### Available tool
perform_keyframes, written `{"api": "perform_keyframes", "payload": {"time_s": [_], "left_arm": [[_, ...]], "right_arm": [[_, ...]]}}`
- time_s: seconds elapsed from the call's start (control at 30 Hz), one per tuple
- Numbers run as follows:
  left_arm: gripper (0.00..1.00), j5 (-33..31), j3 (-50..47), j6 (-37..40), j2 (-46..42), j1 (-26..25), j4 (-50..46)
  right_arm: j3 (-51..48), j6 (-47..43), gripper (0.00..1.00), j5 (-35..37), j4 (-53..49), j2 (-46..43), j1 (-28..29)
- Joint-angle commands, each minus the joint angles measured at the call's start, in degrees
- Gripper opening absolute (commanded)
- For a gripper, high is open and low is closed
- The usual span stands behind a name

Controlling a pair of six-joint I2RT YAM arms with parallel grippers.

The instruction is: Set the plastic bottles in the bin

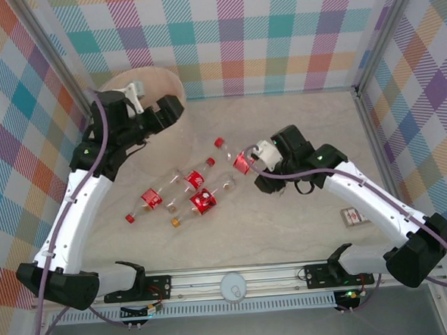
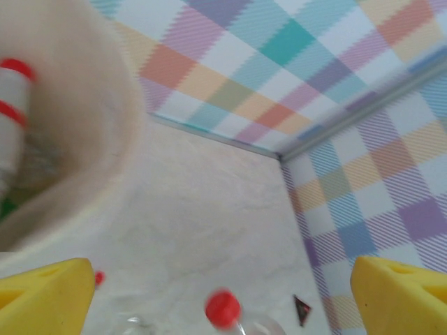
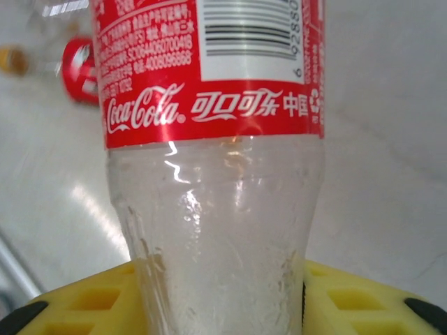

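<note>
The cream bin [image 1: 165, 78] stands at the back left, and a red-banded bottle [image 2: 12, 118] lies inside it. My left gripper [image 1: 173, 108] hovers by the bin's right rim, open and empty, with its yellow fingers [image 2: 45, 296] spread wide. Held well above the table's middle, my right gripper [image 1: 259, 159] is shut on a clear bottle with a red label [image 3: 213, 105], squeezed between the yellow pads [image 3: 84, 307]. Several more bottles lie loose on the table: two with red caps and one with an orange cap.
A small flat red-and-white box [image 1: 353, 217] lies at the right, near my right forearm. A bottle with an orange cap [image 1: 175, 222] lies nearest the front. Checked walls enclose the table on three sides, with a metal rail [image 1: 238, 277] along the near edge.
</note>
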Motion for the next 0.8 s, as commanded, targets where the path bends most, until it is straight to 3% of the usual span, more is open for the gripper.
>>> {"api": "perform_keyframes", "payload": {"time_s": [0.0, 0.17, 0.57, 0.77], "left_arm": [[0.94, -0.3, -1.1, -4.9, -0.5, -4.4, 7.1], [0.93, 0.5, -5.6, -11.6, 2.9, -9.9, 17.6], [0.93, 1.4, -4.5, -15.1, 14.6, -17.0, 24.2], [0.77, 3.2, -3.5, -15.8, 17.2, -17.7, 25.8]], "right_arm": [[2.9, 6.6, 0.47, 2.5, 8.1, 0.9, -0.1], [2.7, 9.6, 0.46, 3.9, 17.1, 1.0, -0.2], [1.5, 11.7, 0.47, 1.7, 24.5, 0.7, -0.1], [1.1, 11.4, 0.48, 2.4, 25.5, 1.2, -0.1]]}}
